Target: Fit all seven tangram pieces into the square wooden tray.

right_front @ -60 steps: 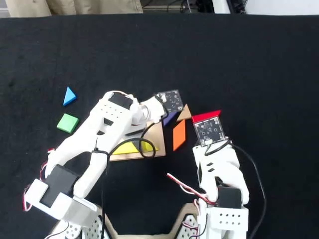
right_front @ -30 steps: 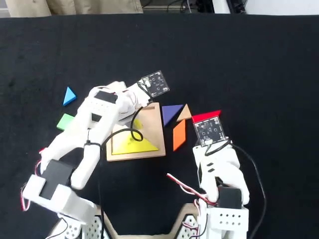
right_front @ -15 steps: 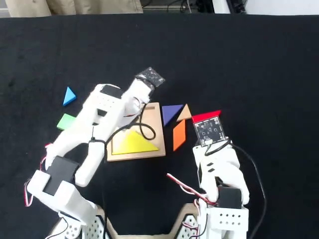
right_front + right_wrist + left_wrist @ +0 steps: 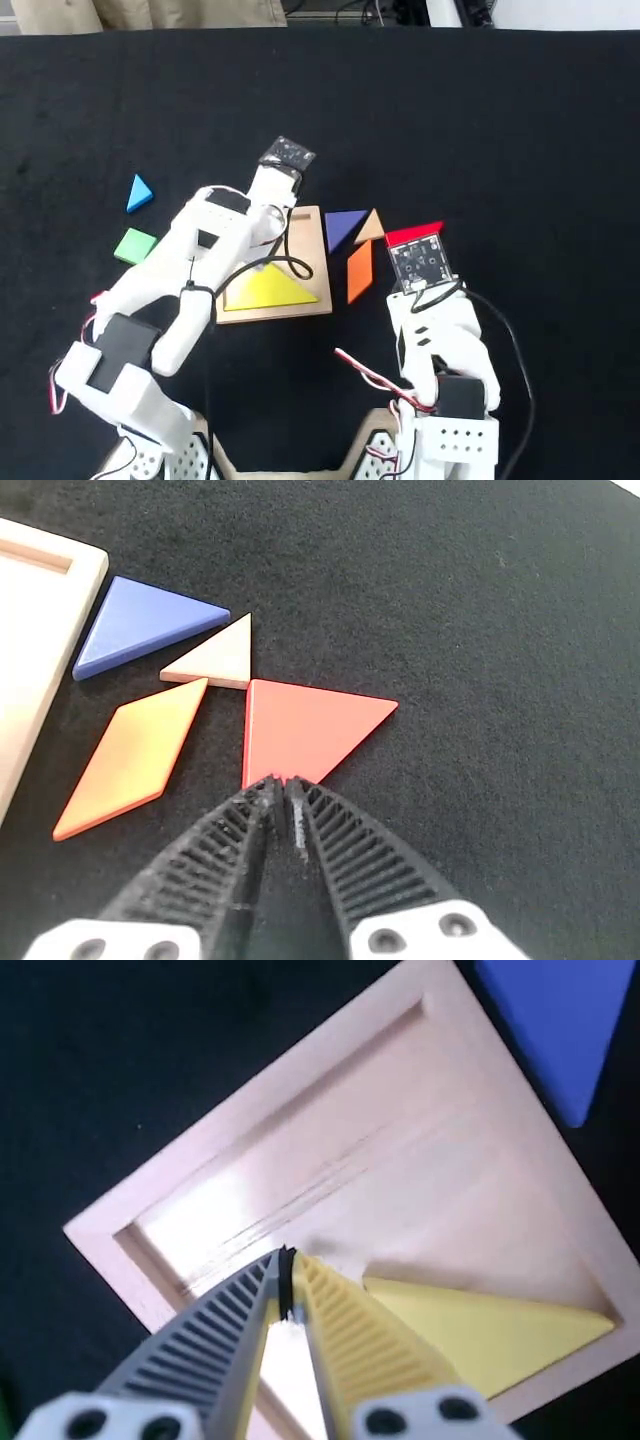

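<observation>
Left hand (image 4: 285, 1282) together over tray (image 4: 400, 1140) with yellow triangle (image 4: 480, 1325) seated; right hand (image 4: 285, 788) together above red triangle (image 4: 300, 725), idle.

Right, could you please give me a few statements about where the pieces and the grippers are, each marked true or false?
1. The yellow triangle lies inside the tray. True.
2. The green square is in the tray. False: it lies on the table, away from the tray and near the light blue triangle.
3. The orange piece lies on the table outside the tray. True.
4. The left gripper holds the dark blue triangle. False: the gripper is shut with nothing in it, over the tray, and that triangle lies on the table beside the tray.
</observation>
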